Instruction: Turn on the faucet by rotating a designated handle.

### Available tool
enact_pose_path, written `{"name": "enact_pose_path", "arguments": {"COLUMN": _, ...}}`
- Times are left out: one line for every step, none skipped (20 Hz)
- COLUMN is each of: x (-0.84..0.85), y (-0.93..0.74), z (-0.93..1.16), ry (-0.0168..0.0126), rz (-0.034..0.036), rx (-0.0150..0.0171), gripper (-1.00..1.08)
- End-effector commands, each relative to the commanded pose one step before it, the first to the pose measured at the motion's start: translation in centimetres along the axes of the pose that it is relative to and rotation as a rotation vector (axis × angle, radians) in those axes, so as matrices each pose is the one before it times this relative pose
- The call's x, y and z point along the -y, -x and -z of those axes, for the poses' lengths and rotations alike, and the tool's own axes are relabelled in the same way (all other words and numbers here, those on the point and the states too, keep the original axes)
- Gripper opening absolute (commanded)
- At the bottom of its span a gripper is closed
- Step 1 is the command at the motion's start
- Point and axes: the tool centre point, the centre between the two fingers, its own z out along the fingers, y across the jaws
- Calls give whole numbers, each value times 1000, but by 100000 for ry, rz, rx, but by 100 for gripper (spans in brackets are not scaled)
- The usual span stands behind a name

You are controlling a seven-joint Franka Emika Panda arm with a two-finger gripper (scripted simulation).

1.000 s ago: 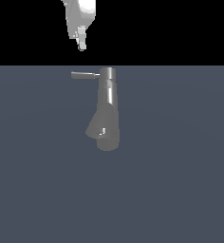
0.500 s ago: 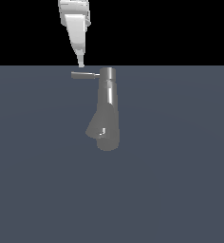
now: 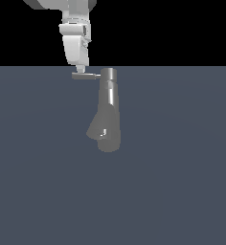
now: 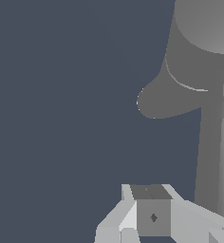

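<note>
Tool (image 3: pixel 80 68) sits right over handle (image 3: pixel 85 75) tip; faucet (image 3: pixel 107 112) column blocks the wrist view's right, table (image 3: pixel 38 167) open elsewhere.

we note the faucet (image 4: pixel 199 80) filling one side of the wrist view, its thick grey column running beside a rounded spout end over a plain slate-blue surface (image 4: pixel 61 104). the white gripper (image 4: pixel 149 216) sits at the frame edge, its fingers (image 4: pixel 128 216) flanking a grey square block; their closure cannot be judged.
</note>
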Motion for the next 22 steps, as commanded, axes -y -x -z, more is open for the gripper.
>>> {"name": "enact_pose_path", "arguments": {"x": 390, "y": 175, "z": -612, "ry": 16, "rz": -2777, "rx": 608, "gripper": -100}}
{"name": "enact_pose_path", "arguments": {"x": 107, "y": 47, "z": -175, "ry": 11, "rz": -784, "rx": 176, "gripper": -100}}
{"name": "enact_pose_path", "arguments": {"x": 90, "y": 41, "z": -148, "ry": 10, "rz": -663, "rx": 150, "gripper": -100}}
{"name": "enact_pose_path", "arguments": {"x": 73, "y": 34, "z": -122, "ry": 9, "rz": -543, "rx": 123, "gripper": -100}}
{"name": "enact_pose_path", "arguments": {"x": 56, "y": 27, "z": -95, "ry": 8, "rz": -423, "rx": 96, "gripper": -100}}
{"name": "enact_pose_path", "arguments": {"x": 40, "y": 20, "z": -68, "ry": 6, "rz": -301, "rx": 69, "gripper": -100}}
{"name": "enact_pose_path", "arguments": {"x": 24, "y": 14, "z": -41, "ry": 3, "rz": -178, "rx": 41, "gripper": -100}}
{"name": "enact_pose_path", "arguments": {"x": 9, "y": -1, "z": -13, "ry": 1, "rz": -67, "rx": 15, "gripper": -100}}
{"name": "enact_pose_path", "arguments": {"x": 0, "y": 0, "z": 0, "ry": 0, "rz": 0, "rx": 0, "gripper": -100}}
{"name": "enact_pose_path", "arguments": {"x": 0, "y": 0, "z": 0, "ry": 0, "rz": 0, "rx": 0, "gripper": -100}}
{"name": "enact_pose_path", "arguments": {"x": 0, "y": 0, "z": 0, "ry": 0, "rz": 0, "rx": 0, "gripper": -100}}
{"name": "enact_pose_path", "arguments": {"x": -16, "y": -7, "z": -5, "ry": 40, "rz": 86, "rx": -23, "gripper": -100}}
{"name": "enact_pose_path", "arguments": {"x": -264, "y": 7, "z": 107, "ry": 0, "rz": 0, "rx": 0, "gripper": -100}}
{"name": "enact_pose_path", "arguments": {"x": -266, "y": 7, "z": 108, "ry": 0, "rz": 0, "rx": 0, "gripper": -100}}
{"name": "enact_pose_path", "arguments": {"x": -268, "y": 7, "z": 109, "ry": 0, "rz": 0, "rx": 0, "gripper": -100}}
{"name": "enact_pose_path", "arguments": {"x": -270, "y": 7, "z": 110, "ry": 0, "rz": 0, "rx": 0, "gripper": -100}}
{"name": "enact_pose_path", "arguments": {"x": -272, "y": 7, "z": 111, "ry": 0, "rz": 0, "rx": 0, "gripper": -100}}
{"name": "enact_pose_path", "arguments": {"x": -274, "y": 7, "z": 111, "ry": 0, "rz": 0, "rx": 0, "gripper": -100}}
{"name": "enact_pose_path", "arguments": {"x": -276, "y": 7, "z": 112, "ry": 0, "rz": 0, "rx": 0, "gripper": -100}}
{"name": "enact_pose_path", "arguments": {"x": -275, "y": -18, "z": 120, "ry": -14, "rz": -46, "rx": -9, "gripper": -100}}
{"name": "enact_pose_path", "arguments": {"x": -279, "y": 7, "z": 114, "ry": 0, "rz": 0, "rx": 0, "gripper": -100}}
{"name": "enact_pose_path", "arguments": {"x": -281, "y": 7, "z": 115, "ry": 0, "rz": 0, "rx": 0, "gripper": -100}}
